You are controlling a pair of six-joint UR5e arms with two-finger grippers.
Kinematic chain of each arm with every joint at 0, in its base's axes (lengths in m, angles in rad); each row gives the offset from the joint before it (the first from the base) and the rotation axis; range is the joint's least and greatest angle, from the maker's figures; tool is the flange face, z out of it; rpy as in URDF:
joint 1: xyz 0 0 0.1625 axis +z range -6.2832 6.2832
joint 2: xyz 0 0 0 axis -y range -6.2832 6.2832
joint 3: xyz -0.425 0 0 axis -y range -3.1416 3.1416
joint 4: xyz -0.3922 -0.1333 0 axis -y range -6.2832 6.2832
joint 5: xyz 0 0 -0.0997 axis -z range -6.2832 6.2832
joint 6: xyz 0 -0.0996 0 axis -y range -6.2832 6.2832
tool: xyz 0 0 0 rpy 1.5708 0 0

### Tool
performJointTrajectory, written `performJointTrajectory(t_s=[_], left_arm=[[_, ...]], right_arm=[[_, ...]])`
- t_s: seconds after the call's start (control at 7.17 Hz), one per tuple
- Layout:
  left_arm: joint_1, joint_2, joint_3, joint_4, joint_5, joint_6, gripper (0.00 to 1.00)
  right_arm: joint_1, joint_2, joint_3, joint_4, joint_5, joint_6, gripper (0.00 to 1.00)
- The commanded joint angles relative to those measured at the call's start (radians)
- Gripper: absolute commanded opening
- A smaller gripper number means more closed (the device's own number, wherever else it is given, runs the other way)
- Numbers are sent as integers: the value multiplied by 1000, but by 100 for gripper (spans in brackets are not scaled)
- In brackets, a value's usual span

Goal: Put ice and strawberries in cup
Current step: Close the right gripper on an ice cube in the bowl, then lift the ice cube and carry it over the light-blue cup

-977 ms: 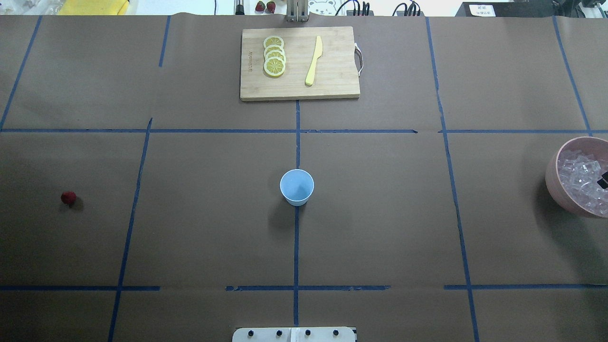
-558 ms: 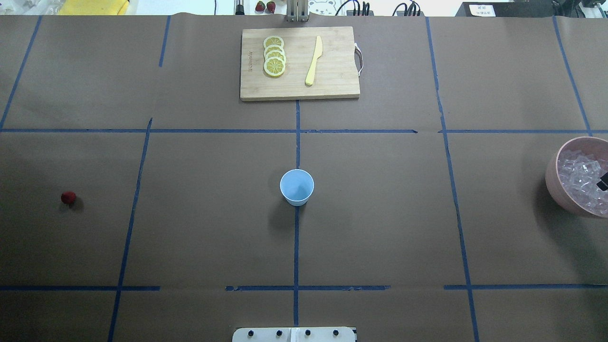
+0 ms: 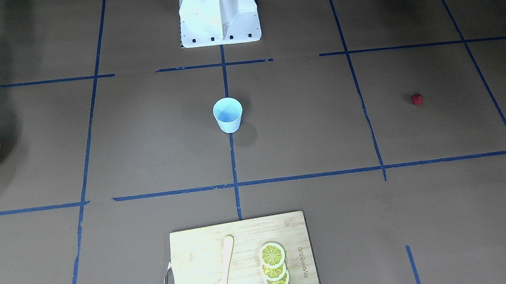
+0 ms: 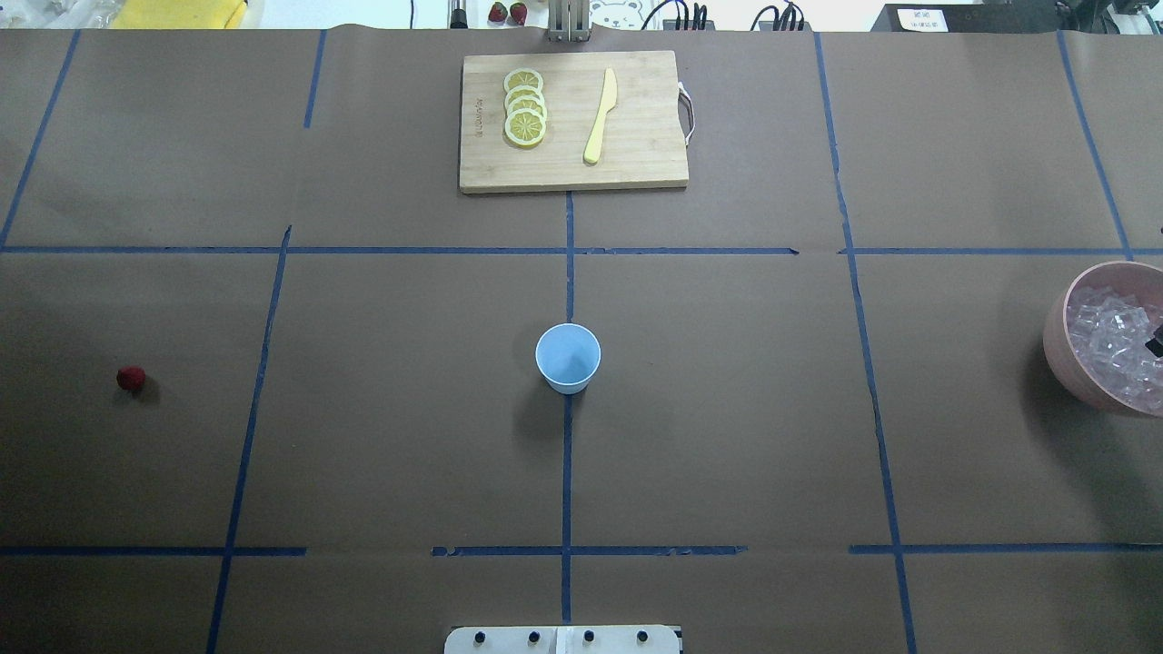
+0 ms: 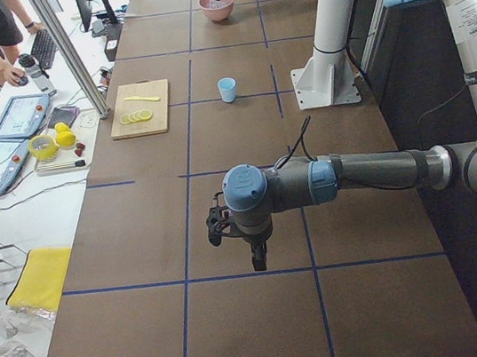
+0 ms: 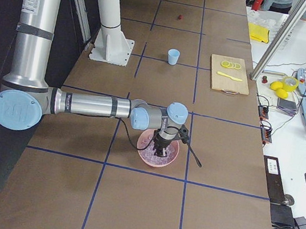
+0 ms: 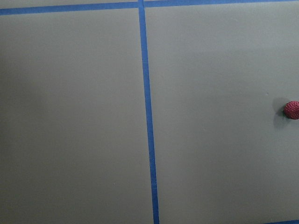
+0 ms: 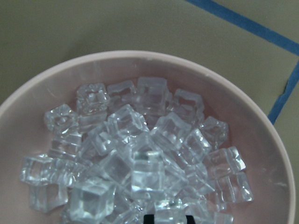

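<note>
The right gripper [image 6: 159, 152] hangs low over the ice [image 8: 140, 158] in the pink bowl [image 8: 266, 154] beneath it; the left gripper [image 5: 257, 264] hovers with the 1 strawberry [image 7: 292, 109] off to its side. Neither claw's opening can be judged. The cup [image 4: 568, 356] stands upright between them, well apart from both.

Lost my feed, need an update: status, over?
Right hand low over ice in pink bowl, grip unreadable. Left hand above table, strawberry untouched nearby, grip unreadable. Cup empty; nothing blocking it.
</note>
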Motion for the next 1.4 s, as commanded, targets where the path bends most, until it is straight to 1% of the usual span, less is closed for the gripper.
performJointTrajectory(t_s=[0.0, 0.14, 0.42, 0.7, 0.84, 0.98, 1.12, 1.26], left_arm=[[0, 0, 0, 0, -1, 0, 100], [0, 0, 0, 0, -1, 0, 100], [0, 0, -2, 0, -1, 0, 100], [0, 0, -2, 0, -32, 0, 100], [0, 0, -2, 0, -32, 0, 100], [0, 0, -2, -3, -34, 0, 100], [0, 0, -2, -3, -34, 0, 100], [0, 0, -3, -5, -34, 0, 100]], right_arm=[[34, -16, 55, -1, -2, -8, 0], [48, -56, 90, -2, -2, -10, 0], [57, -117, 233, -11, 9, 33, 0], [51, -104, 311, -5, 30, 248, 0], [13, -87, 353, -3, 80, 365, 0], [-56, -38, 397, -3, 82, 524, 0], [-142, 38, 425, -3, 73, 716, 0], [-232, 153, 427, -5, 55, 904, 1]])
